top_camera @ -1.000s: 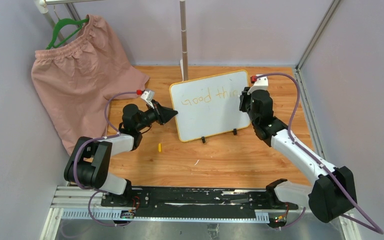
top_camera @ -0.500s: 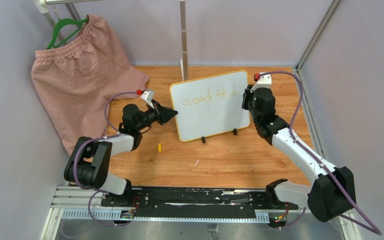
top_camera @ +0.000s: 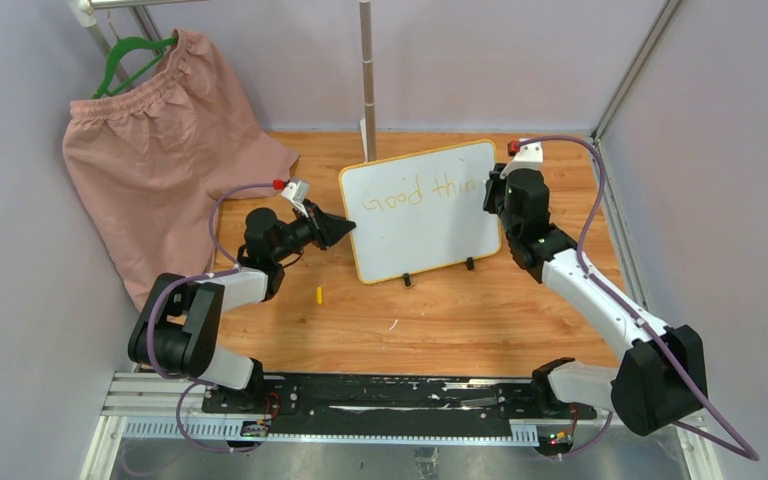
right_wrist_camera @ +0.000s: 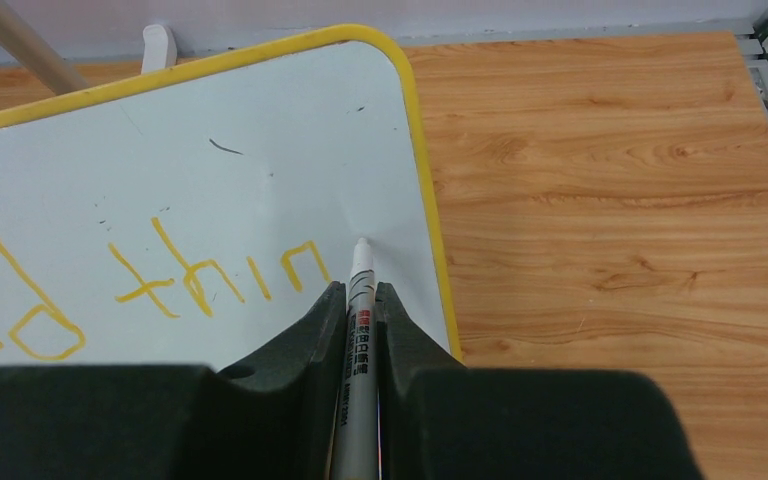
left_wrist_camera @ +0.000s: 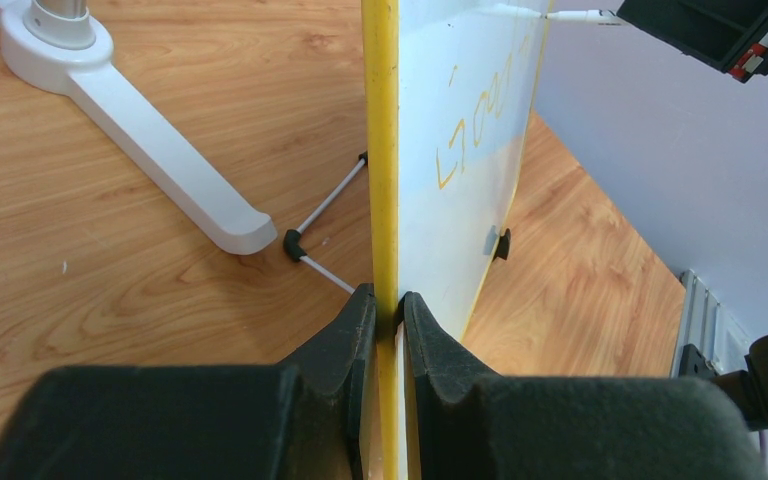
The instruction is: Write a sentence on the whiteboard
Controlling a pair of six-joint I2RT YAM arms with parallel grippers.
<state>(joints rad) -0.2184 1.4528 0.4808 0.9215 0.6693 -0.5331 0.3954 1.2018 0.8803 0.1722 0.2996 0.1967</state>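
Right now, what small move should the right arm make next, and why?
Probably start the next letter just right of the n: the sentence reads only "Good thin", the marker in the right gripper is poised there, and the left gripper clamps the whiteboard edge.

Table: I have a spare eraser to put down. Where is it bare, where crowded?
Bare: the wood in front of the whiteboard to the black rail, save a yellow piece; the back right corner past the right gripper. Crowded: the left, with pink cloth and left gripper; behind the board, a white stand foot.
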